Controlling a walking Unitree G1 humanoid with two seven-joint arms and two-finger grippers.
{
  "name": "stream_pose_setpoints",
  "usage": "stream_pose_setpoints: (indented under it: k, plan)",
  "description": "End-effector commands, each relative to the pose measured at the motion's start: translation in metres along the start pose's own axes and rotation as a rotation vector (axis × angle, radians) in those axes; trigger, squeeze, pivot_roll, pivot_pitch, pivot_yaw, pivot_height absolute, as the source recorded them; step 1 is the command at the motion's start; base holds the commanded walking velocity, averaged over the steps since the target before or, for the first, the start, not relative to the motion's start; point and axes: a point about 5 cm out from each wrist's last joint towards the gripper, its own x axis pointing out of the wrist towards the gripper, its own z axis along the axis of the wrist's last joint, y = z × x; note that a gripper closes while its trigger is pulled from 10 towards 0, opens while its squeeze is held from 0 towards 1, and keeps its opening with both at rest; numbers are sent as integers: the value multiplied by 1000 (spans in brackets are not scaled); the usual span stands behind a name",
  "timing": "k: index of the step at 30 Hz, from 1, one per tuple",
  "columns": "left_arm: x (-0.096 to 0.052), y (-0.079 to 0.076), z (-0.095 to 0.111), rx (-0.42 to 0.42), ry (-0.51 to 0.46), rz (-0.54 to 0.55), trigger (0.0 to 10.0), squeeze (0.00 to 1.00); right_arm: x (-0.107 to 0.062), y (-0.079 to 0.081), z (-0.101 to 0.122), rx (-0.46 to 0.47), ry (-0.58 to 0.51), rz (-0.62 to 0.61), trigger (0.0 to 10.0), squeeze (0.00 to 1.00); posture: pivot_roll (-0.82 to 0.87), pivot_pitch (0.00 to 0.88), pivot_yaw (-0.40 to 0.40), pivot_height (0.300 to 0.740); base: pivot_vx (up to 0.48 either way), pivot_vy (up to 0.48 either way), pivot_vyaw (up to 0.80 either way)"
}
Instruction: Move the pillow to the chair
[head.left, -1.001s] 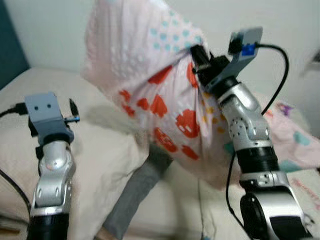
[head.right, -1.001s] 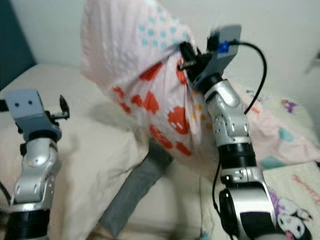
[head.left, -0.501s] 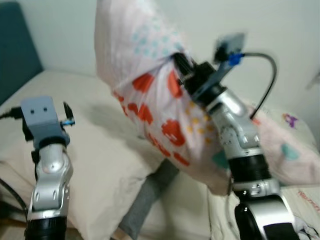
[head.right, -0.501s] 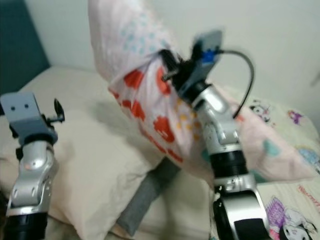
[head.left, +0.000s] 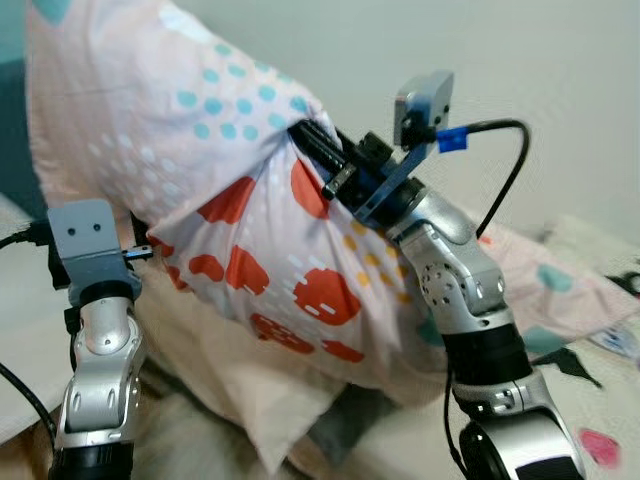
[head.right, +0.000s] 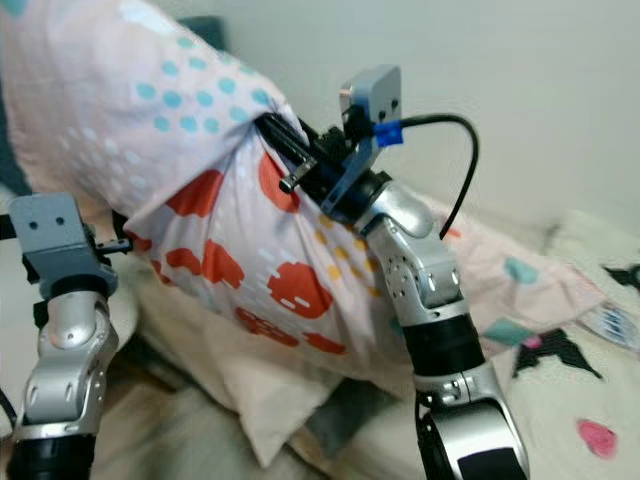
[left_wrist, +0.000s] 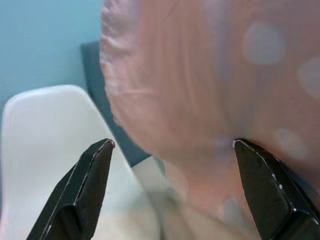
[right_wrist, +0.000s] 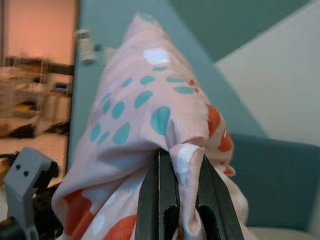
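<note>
The pillow (head.left: 230, 210) hangs between both arms, above the bed (head.left: 600, 420), held at its right side.

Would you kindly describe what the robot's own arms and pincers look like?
Both arms are silver metal with black joint bands. Each wrist carries a grey camera block; the right one has a blue plug and looping black cable. The left pincer and right pincer have long black fingers.

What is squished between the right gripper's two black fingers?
A bunched fold of the pillow; the right wrist view shows the right gripper pinching its fabric.
</note>
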Motion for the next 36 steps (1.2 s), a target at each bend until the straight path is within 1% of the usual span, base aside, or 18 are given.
stream_pose_setpoints:
  k: [1, 4, 6, 8, 10, 14, 18, 22, 24, 29, 30, 31, 32, 34, 36]
  plan:
    - [-1, 0, -1, 23, 1, -8, 10000, 0, 5, 11, 9, 5, -59, 58, 0, 0, 1, 0, -110, 740, 0, 0, 794]
    - [-1, 0, -3, 32, 4, -11, 10000, 0, 4, 13, 5, 16, -48, 62, 0, 0, 3, 0, -109, 740, 0, 0, 794]
    - [-5, 0, -7, 53, 17, -32, 10000, 0, -5, 11, -14, 42, 12, 34, 0, 0, 10, 0, -110, 740, 0, 0, 794]
    - [-8, 0, -10, 63, 24, -49, 10000, 0, -11, 10, -25, 59, 50, 14, 0, 0, 10, 0, -109, 740, 0, 0, 794]
    - [-11, 0, -11, 70, 28, -60, 10000, 0, -13, 10, -28, 70, 67, 7, 0, 0, 10, 0, -109, 740, 0, 0, 794]
    - [-12, 0, -12, 70, 31, -62, 10000, 0, -13, 13, -26, 82, 61, 20, 0, 0, 10, 0, -106, 740, 0, 0, 794]
    - [-13, -1, -11, 67, 30, -64, 10000, 0, -9, 15, -20, 87, 36, 29, 0, 0, 11, 0, -106, 740, 0, 0, 794]
    - [-12, -6, -8, 54, 18, -78, 10000, 0, -2, 13, 1, 95, -44, 30, 0, 0, 10, 0, -105, 740, 0, 0, 794]
    - [-12, -8, -7, 48, 14, -91, 10000, 0, 1, 10, 8, 87, -67, 24, 0, 0, 10, 0, -105, 740, 0, 0, 794]
    - [-13, -10, -6, 39, 14, -117, 10000, 0, 3, 6, 13, 74, -83, 0, 0, 0, 10, 0, -106, 740, 0, 0, 794]
    - [-13, -10, -6, 38, 14, -119, 10000, 0, 3, 6, 13, 75, -83, -4, 0, 0, 10, 0, -106, 740, 259, 0, 0]
    - [-14, -12, -6, 40, 11, -131, 10000, 0, 3, 4, 8, 56, -49, -29, 10000, 0, 12, 0, -109, 740, 480, 0, 0]
    - [-14, -12, -6, 40, 11, -131, 10000, 0, 3, 4, 8, 56, -49, -29, 10000, 0, 12, 0, -109, 740, 480, 0, 0]
    - [-16, -14, -4, 41, 4, -148, 10000, 0, 2, 3, -4, 33, 15, -72, 10000, 0, 14, 0, -112, 740, 480, 0, 0]
    - [-16, -14, -4, 41, 4, -148, 10000, 0, 2, 4, -6, 38, 21, -72, 10000, 0, 15, 0, -112, 740, 480, 0, 0]
